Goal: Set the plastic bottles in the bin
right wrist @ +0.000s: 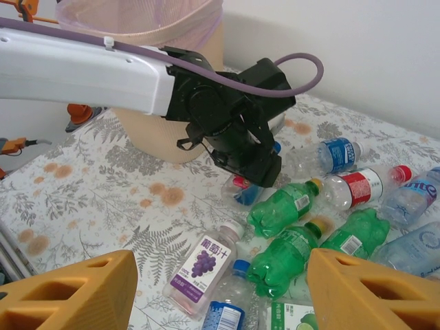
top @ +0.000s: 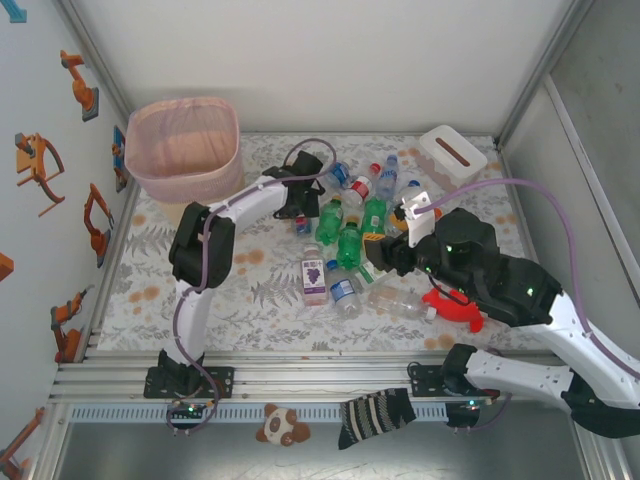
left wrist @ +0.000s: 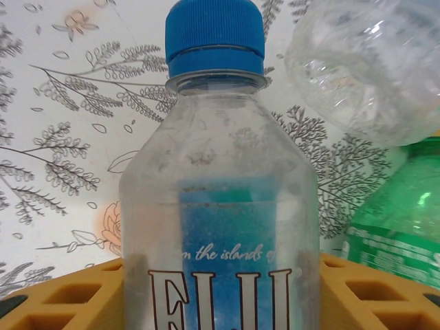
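Note:
My left gripper (left wrist: 220, 275) is closing on a clear Fiji bottle (left wrist: 220, 172) with a blue cap; both orange fingers (left wrist: 75, 295) are at its sides. From above, that gripper (top: 300, 215) is low over the mat, at the left edge of the bottle pile. Several plastic bottles lie there: a grape-label one (top: 314, 278), green ones (top: 350, 240) and a red-labelled one (top: 360, 187). The cream bin (top: 232, 140) with pink liner stands at the far left. My right gripper (right wrist: 220, 282) hovers open and empty above the pile's near side.
A white tissue box (top: 452, 153) sits at the far right. A red toy (top: 455, 305) lies under the right arm. A striped sock (top: 375, 415) and a small plush (top: 282, 425) rest on the front rail. Cage walls close in on both sides.

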Robot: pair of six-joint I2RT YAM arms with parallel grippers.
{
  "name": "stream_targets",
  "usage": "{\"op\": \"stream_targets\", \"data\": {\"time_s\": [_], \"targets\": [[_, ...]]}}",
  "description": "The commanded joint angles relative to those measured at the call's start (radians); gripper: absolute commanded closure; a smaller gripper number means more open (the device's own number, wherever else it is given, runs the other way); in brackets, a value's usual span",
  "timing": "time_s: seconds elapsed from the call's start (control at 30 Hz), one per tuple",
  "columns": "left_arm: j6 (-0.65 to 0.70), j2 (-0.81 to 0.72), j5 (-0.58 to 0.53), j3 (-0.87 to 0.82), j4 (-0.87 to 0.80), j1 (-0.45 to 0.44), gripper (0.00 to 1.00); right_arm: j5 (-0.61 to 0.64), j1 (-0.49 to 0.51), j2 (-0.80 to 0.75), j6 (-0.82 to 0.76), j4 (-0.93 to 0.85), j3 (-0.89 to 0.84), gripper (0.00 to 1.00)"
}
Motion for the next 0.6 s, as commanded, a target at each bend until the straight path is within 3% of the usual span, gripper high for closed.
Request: {"op": "stream_targets", "data": {"time_s": [0.0, 0.57], "targets": [[0.031, -0.098, -0.019, 0.005, -0.033, -0.001, 0.43, 0.016, 0.008, -0.01, 0.012, 0.009, -0.004, 0.34], [0.176, -0.386, -0.008, 0.08, -0.095, -0.003, 0.47, 0.013, 0.008, -0.003, 0.009, 0.02, -0.001, 0.34]]}}
